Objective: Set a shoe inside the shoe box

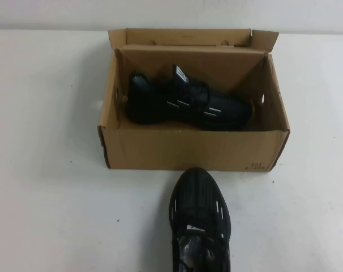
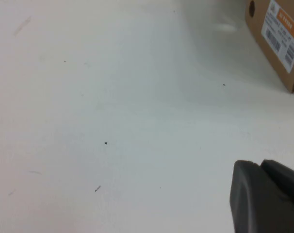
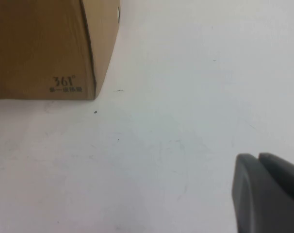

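Observation:
The shoe [image 1: 200, 220], a black sneaker with a ribbed toe and white dashes, lies on the white table just in front of the shoe box, toe toward it. The brown cardboard shoe box [image 1: 188, 150] stands open at the middle back. Its corner also shows in the left wrist view [image 2: 278, 39] and in the right wrist view [image 3: 45, 43]. Neither gripper shows in the high view. My left gripper [image 2: 260, 164] is shut and empty over bare table left of the box. My right gripper [image 3: 257, 156] is shut and empty over bare table near the box's front right corner.
The mate shoe [image 1: 185, 105], black with a white-striped pull tab, lies on its side inside the box. The box's short flaps [image 1: 188, 37] stand up at the back. White table [image 1: 52, 198] spreads on both sides of the box.

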Action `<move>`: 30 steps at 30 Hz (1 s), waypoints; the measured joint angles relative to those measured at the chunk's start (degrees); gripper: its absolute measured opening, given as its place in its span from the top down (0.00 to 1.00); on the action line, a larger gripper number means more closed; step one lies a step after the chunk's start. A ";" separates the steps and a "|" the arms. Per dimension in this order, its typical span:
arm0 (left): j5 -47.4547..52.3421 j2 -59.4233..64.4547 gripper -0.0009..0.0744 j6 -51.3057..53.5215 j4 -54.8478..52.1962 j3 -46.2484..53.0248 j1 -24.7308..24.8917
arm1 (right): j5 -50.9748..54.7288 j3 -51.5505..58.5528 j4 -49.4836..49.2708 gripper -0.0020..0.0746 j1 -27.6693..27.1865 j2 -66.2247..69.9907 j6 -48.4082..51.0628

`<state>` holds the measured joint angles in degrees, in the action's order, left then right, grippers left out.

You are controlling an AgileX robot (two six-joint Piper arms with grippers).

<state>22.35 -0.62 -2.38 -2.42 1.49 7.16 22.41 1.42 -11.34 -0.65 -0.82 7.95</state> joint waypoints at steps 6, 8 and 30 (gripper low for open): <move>0.00 0.00 0.99 0.00 -0.12 0.00 0.00 | 0.00 0.00 0.00 0.99 0.00 0.00 0.00; 0.00 0.00 0.99 0.00 -0.12 0.00 0.00 | 0.00 0.00 0.00 0.99 0.00 0.00 0.00; -7.77 0.00 0.99 -0.10 -0.34 0.00 0.00 | -5.73 0.00 -2.21 0.99 0.00 0.00 0.00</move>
<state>14.59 -0.62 -2.49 -2.76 1.49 7.16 16.68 1.42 -13.55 -0.65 -0.82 7.95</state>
